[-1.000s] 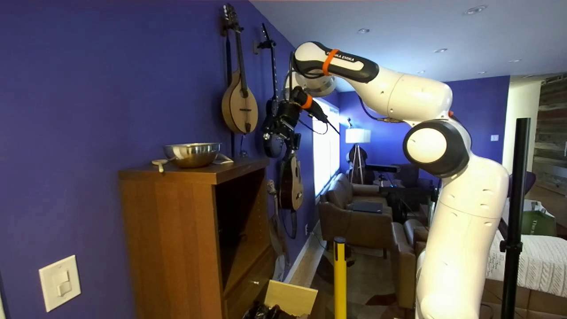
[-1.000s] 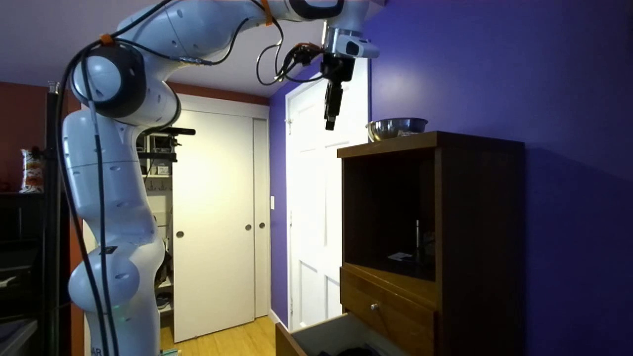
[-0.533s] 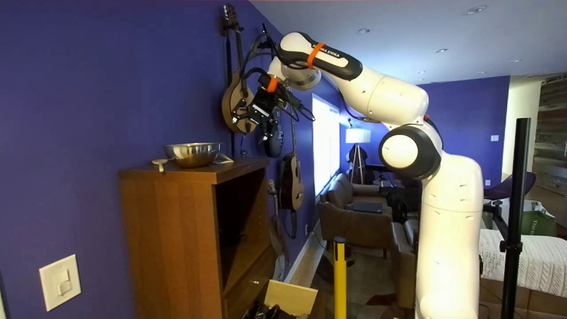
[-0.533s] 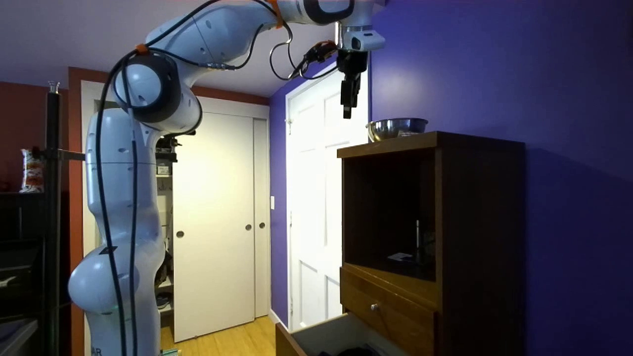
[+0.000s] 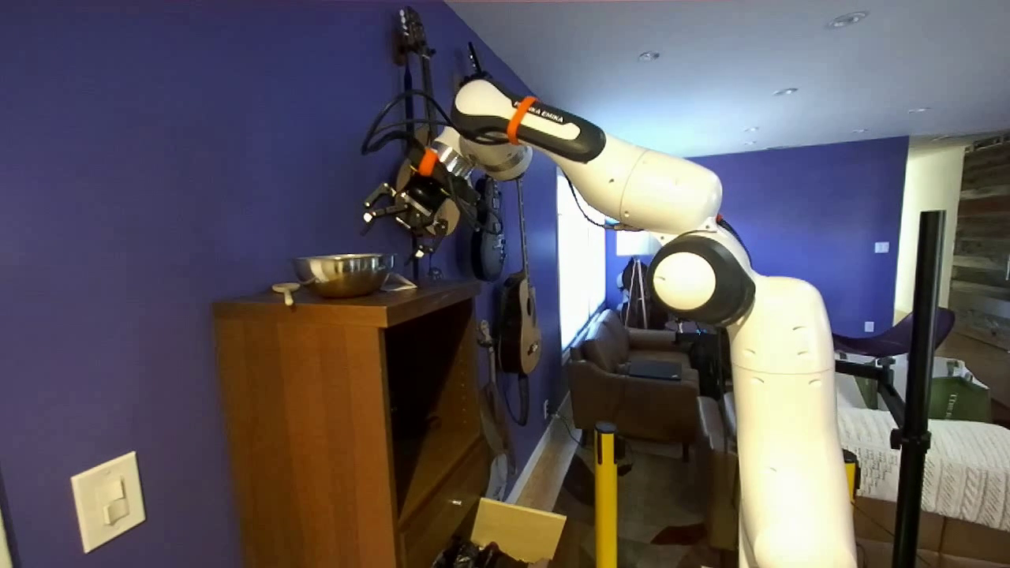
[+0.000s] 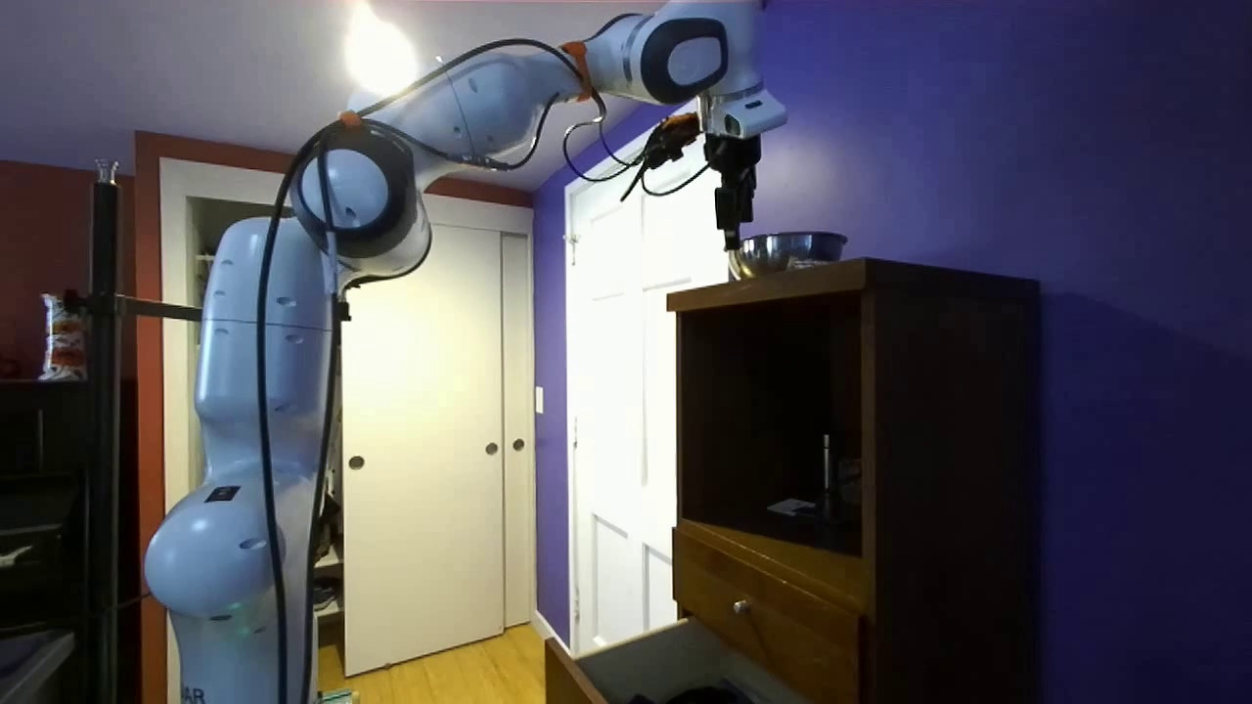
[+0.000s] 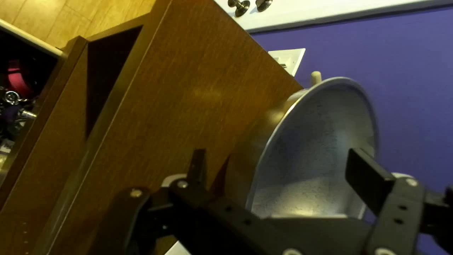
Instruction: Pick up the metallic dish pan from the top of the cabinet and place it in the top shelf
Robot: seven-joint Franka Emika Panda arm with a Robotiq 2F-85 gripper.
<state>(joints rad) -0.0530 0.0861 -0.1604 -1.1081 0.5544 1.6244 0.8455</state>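
"What's at the fingers (image 7: 370,179)?"

"I have them spread apart. In my wrist view the metallic dish pan (image 7: 311,152) shows through the gap: one tip overlaps its far inner wall, its partner overlaps the wood beside it."

"Touching?"

"Apart. In an exterior view I see space between both tips and the rim; the pan sits lower."

"How is it sitting?"

"Upright on top of the cabinet (image 5: 308,410), mouth up. I've a small pale thing (image 5: 286,293) near it, and a flat pale piece (image 5: 402,285) just beside it on the opposite side."

"Edges?"

"Brown wood runs from the pan to the front edge, so I read the wider room there. The purple wall (image 7: 414,88) shows right past the far rim; that side looks tight to me. Past the side edge I see a switch plate (image 7: 290,58)."

"And the top shelf (image 6: 743,420)?"

"In an exterior view it faces out, directly under the cabinet's top, dark inside. I make out a slim upright thing (image 6: 827,464) and a thin whitish thing (image 6: 791,507) on its floor, toward the right. Farther down, a drawer (image 6: 655,653) juts out from the front. Beyond the cabinet's far end, a guitar (image 5: 518,327) hangs on the wall."
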